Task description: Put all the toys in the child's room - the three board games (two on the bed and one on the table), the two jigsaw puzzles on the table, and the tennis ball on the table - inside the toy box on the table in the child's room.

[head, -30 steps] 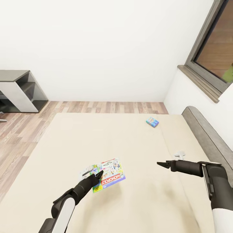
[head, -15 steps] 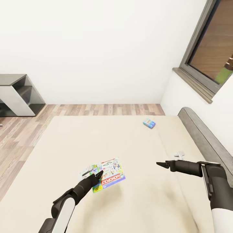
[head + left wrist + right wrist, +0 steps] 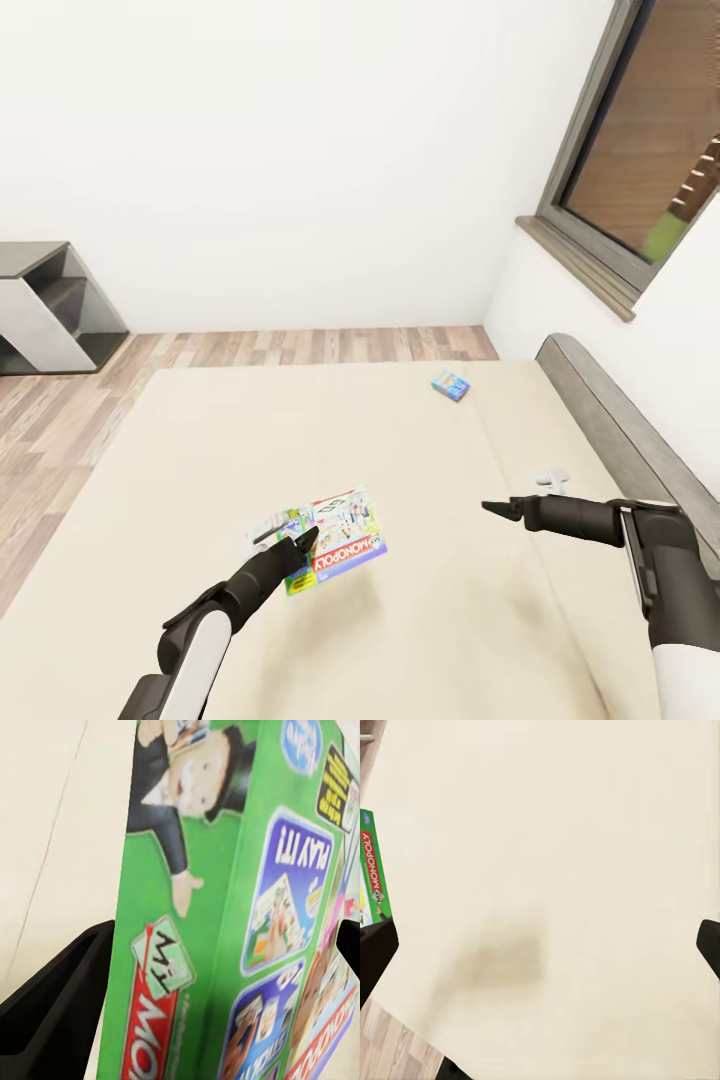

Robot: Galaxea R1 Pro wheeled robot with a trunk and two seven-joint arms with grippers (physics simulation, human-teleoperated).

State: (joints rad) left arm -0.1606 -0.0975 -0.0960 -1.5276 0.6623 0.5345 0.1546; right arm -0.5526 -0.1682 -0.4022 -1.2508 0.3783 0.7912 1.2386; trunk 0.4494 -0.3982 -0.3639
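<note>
While the view has swung right, the left gripper (image 3: 300,540) still pinches the Monopoly box (image 3: 335,537) above the bed (image 3: 420,620). Spread wide, the right gripper (image 3: 497,509) hovers empty. A small blue box (image 3: 450,385) lies near the bed's far edge, below the window (image 3: 640,170).

A green Monopoly board game (image 3: 330,538) hangs above the near part of the bed, tilted, clamped in the left gripper (image 3: 300,541) — red logo band showing. A second, small blue board game (image 3: 450,385) lies flat at the bed's far right.
</note>
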